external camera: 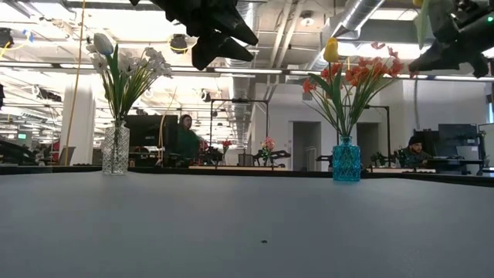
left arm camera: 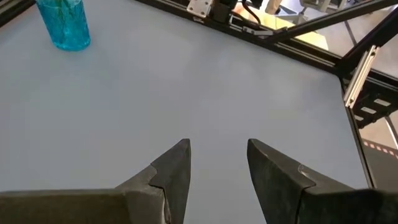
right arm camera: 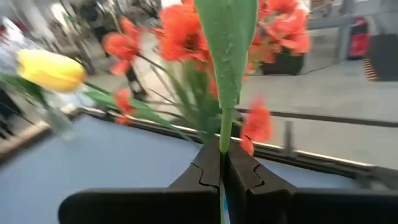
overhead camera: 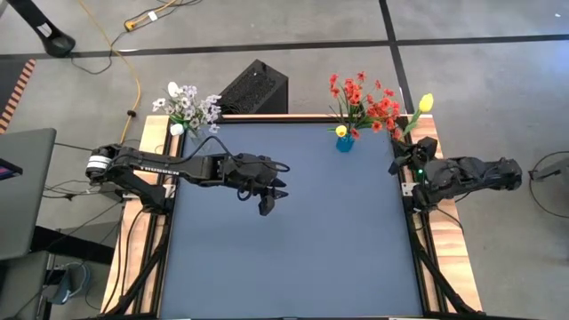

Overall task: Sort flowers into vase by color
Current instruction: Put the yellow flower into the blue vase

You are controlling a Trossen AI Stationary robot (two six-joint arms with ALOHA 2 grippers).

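Glass vases [external camera: 116,150]: two, both flowered.

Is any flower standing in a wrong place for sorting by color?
Yes. A yellow bloom stands in the blue vase among the red-orange flowers, so the colors are mixed there. The clear vase holds only pale flowers.

Bright, even light from above; soft shadows only

Low view backlit by ceiling strip lights [external camera: 255,71]; right wrist view blurred on the red blooms [right arm camera: 186,31] and yellow bloom [right arm camera: 51,70]; table [overhead camera: 293,222] matte, free of glare
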